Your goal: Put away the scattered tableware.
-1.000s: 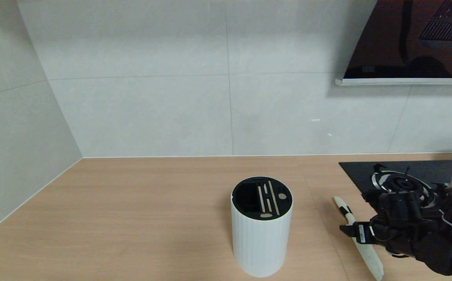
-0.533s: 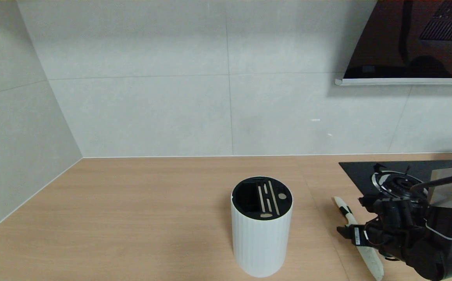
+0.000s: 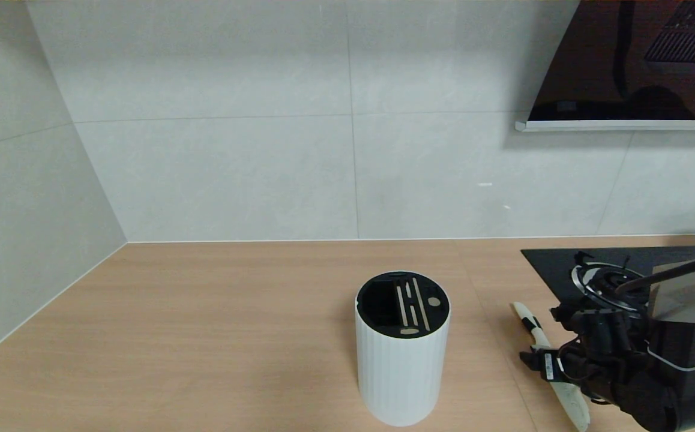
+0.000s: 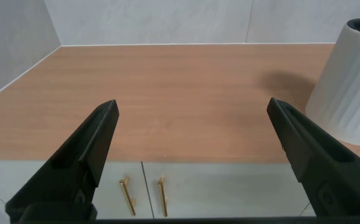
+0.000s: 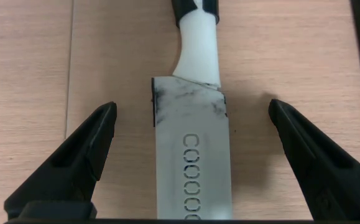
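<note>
Head cam: knife [image 3: 530, 327] lay flat on counter [image 3: 233, 312] just right of white holder [image 3: 402, 348], btwn it & stove [image 3: 563, 264]. Right gripper [image 3: 569, 360] hung over blade. Left wrist cam: left gripper [image 4: 192, 109] wide open, empty, near holder, prob. parked. Right wrist cam: jaws spread either side of blade, not touching, apparently lined up to pinch.

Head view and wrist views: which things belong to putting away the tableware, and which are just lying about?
Job: knife lying on the countertop; white slotted knife holder; right gripper, fingers open either side of the blade.
Bystanders: gas burner; range hood; cabinet handles; left gripper, open, by the counter edge.
</note>
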Robot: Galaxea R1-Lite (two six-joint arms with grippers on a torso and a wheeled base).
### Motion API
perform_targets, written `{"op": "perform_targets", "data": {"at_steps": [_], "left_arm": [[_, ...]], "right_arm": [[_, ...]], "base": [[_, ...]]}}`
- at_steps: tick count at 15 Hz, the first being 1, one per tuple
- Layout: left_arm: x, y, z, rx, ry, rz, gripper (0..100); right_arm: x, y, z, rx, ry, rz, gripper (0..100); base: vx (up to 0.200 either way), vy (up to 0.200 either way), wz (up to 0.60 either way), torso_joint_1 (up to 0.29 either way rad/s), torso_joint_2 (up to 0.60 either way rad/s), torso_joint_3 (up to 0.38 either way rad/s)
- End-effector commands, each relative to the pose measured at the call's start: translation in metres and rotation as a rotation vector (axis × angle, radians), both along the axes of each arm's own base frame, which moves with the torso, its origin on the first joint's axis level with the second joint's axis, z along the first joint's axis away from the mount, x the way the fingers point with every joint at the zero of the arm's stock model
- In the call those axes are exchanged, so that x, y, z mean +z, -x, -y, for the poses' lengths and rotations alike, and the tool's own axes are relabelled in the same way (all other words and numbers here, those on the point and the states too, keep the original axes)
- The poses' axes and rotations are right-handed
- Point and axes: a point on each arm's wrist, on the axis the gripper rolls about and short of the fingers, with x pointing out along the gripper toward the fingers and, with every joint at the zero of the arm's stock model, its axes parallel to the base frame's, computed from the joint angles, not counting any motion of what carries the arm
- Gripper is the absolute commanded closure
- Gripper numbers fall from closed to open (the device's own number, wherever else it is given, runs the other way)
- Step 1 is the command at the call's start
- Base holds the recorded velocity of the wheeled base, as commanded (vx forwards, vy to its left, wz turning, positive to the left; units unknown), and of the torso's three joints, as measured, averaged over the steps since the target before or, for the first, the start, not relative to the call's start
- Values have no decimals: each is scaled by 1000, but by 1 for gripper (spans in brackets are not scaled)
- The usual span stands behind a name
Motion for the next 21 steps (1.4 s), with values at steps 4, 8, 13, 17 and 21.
{"op": "perform_targets", "data": {"at_steps": [4,8,13,17,21], "left_arm": [[0,0,0,0,0,0,0],[0,0,0,0,0,0,0],[0,0,0,0,0,0,0],[0,0,0,0,-1,0,0],[0,0,0,0,0,0,0]], "right_arm": [[-3,0,0,0,4,-2,100],[-7,0,-1,-8,41,-1,100],[-1,-1,-1,-11,40,19,100],[28,3,0,-31,46,99,100],[81,19,0,-28,25,241,100]], "base": [[0,0,0,0,0,0],[0,0,0,0,0,0],[0,0,0,0,0,0],[0,0,0,0,0,0],[0,0,0,0,0,0]]}}
